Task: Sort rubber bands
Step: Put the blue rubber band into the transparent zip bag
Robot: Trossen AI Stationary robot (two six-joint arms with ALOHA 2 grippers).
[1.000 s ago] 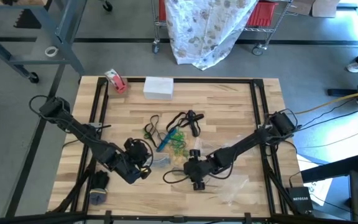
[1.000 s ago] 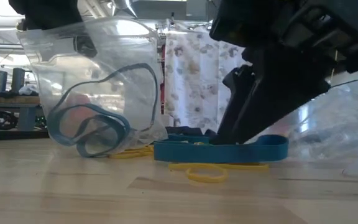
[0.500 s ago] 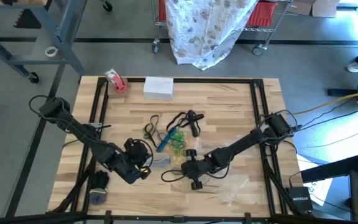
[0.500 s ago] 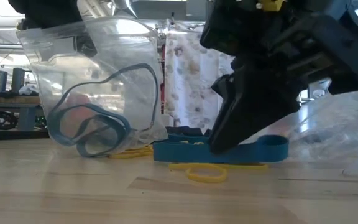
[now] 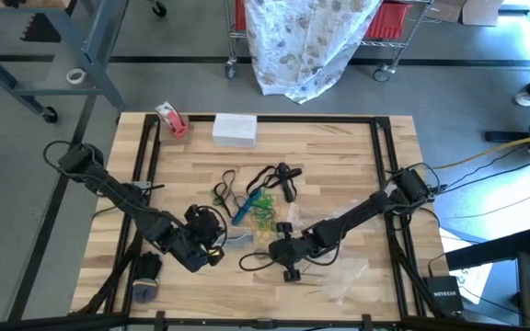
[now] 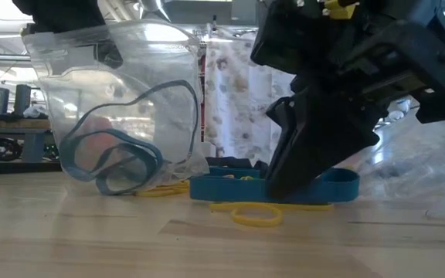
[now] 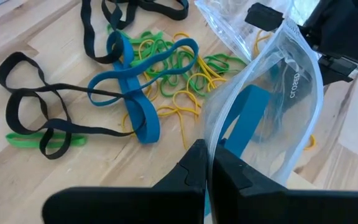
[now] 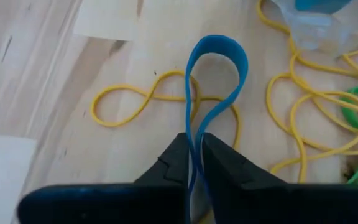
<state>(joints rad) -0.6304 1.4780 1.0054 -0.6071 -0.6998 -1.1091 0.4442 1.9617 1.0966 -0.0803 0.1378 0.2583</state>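
Observation:
Loose rubber bands (image 7: 135, 93) in black, blue, green and yellow lie in a heap at the table's middle (image 5: 256, 202). My left gripper (image 5: 212, 248) is shut on a clear plastic bag (image 6: 122, 100) with blue bands (image 6: 110, 158) inside. To its right my right gripper (image 5: 272, 243) is shut on a broad blue band (image 8: 216, 56) that lies on the wood across a yellow band (image 8: 129, 102). My left gripper pinches one wall of the clear bag at its open top edge (image 7: 215, 144) between its two fingers. The bag hangs open below the fingers, and its lower end (image 6: 130, 185) reaches the tabletop. My right gripper pinches the blue band near its middle between its two fingers, the loop's two strands pressed together. The fingers (image 6: 284, 177) slant down from the table's right side. The band's free loop (image 8: 219, 50) lies on the wood beyond them.
A red-and-white tape roll (image 5: 171, 119) and a white box (image 5: 235, 130) stand at the far edge. Another clear bag (image 5: 348, 276) lies near the front right. Black frame rails (image 5: 147, 156) run along the table's left and right sides.
My right gripper has shut on the blue band where it lies and shifted a little toward the table's left. The band stays on the wood. My left gripper and the bag have kept still.

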